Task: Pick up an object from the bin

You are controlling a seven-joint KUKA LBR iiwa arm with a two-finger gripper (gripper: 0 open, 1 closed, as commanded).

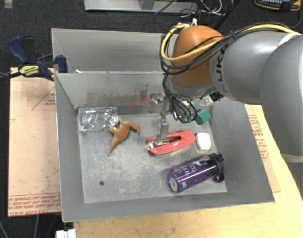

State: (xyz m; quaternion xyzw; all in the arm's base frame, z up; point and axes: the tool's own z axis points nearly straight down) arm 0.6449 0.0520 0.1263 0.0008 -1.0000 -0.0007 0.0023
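1. The gripper (163,132) hangs over the 9 o'clock end of a red stapler (175,143) near the bin's (70,148) centre.
2. Whether the gripper is wide or narrow cannot be told.
3. A purple bottle (193,173) lies at the stapler's 5 o'clock.

The big grey robot arm (260,68) runs off the right edge and covers the back right corner of the grey metal bin (67,133). A small green block (204,116) is just right of the wrist cables. The gripper (163,133) covers part of the flat red plastic tool (177,142). The tiny dark speck (101,183) near the front is too small to make out.
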